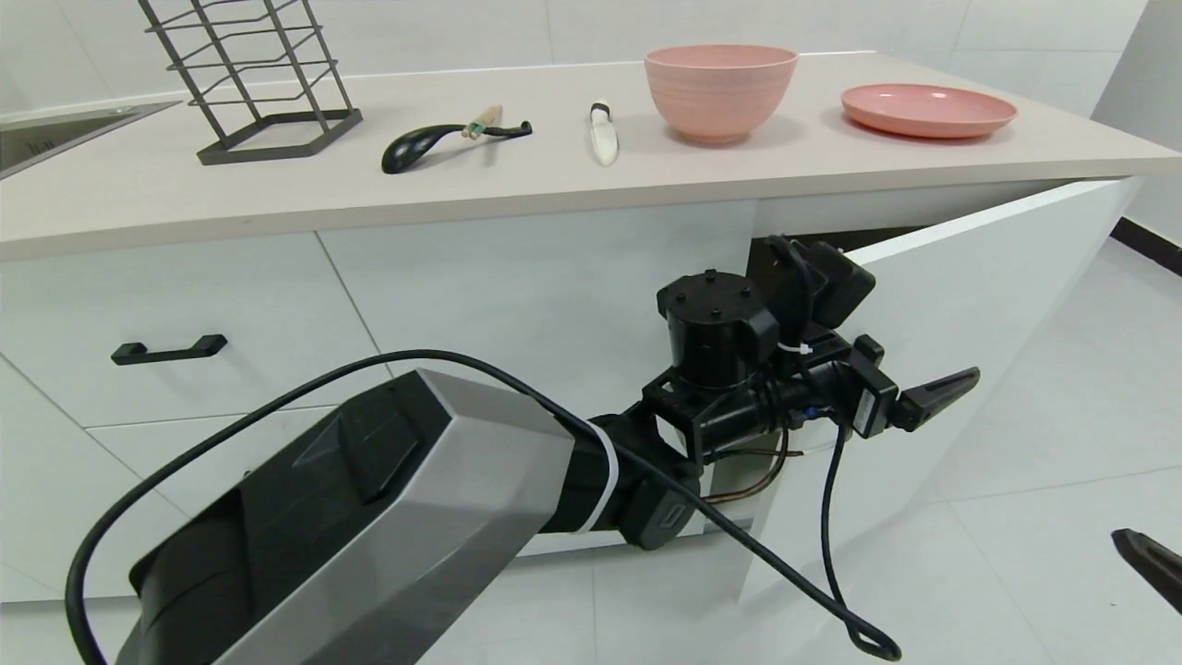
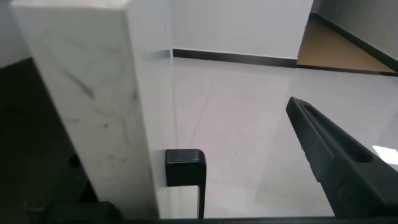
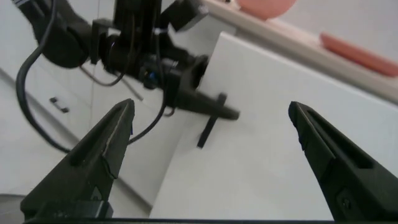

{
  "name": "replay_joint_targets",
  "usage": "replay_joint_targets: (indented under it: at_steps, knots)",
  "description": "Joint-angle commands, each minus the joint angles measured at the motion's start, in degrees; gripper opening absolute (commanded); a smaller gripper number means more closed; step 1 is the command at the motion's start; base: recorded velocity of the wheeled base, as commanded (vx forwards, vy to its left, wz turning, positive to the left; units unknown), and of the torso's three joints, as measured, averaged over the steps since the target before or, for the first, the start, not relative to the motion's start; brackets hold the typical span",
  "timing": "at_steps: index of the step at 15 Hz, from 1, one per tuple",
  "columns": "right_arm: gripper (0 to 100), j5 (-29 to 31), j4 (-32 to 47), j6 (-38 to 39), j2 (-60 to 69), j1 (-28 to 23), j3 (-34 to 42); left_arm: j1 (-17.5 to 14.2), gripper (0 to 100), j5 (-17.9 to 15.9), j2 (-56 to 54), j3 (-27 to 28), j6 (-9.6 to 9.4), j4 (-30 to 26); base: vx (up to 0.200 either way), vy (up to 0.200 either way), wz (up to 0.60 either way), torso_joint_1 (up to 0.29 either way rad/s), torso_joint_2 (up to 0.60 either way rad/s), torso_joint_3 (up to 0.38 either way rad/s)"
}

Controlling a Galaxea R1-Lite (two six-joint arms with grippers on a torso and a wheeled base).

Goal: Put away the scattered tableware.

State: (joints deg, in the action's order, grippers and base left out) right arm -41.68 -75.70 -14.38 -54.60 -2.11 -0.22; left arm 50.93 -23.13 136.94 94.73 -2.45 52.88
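On the countertop lie a black spoon, a white spoon, a pink bowl and a pink plate. Below the plate, a white cabinet door stands partly open. My left gripper is open and straddles that door's free edge. One finger is outside, near the black handle, and the other is hidden behind the door. My right gripper hangs open and empty, low over the floor and facing the door.
A dark wire rack stands at the counter's back left, beside a sink. A drawer with a black handle is in the left cabinet front. White tiled floor spreads to the right of the door.
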Motion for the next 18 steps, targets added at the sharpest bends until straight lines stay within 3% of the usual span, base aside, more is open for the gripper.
replay_joint_targets:
  at_steps: [1,8,10,14,18]
  knots:
    - [100,1.6,1.9,0.0,9.6,-0.7,0.2,1.5,100,-0.1,-2.1,-3.7,0.08,0.4,0.0,0.0,0.0,0.0,0.0,0.0]
    - [100,3.7,11.0,0.1,21.3,-0.8,0.2,5.4,100,1.2,-3.6,-6.3,0.25,0.9,0.0,0.0,0.0,0.0,0.0,0.0]
    - [100,6.1,19.3,0.3,29.9,-0.7,0.2,7.3,100,1.2,-3.6,-6.6,0.25,0.9,0.0,0.0,0.0,0.0,0.0,0.0]
    - [100,7.4,28.5,0.6,38.7,-0.7,0.2,10.5,100,1.2,-3.3,-6.5,0.25,0.8,0.0,0.0,0.0,0.0,0.0,0.0]
    - [100,8.5,28.2,0.7,39.7,-1.6,0.2,12.8,100,2.1,-2.1,-6.1,0.43,1.0,0.0,0.0,0.0,0.0,0.0,0.0]
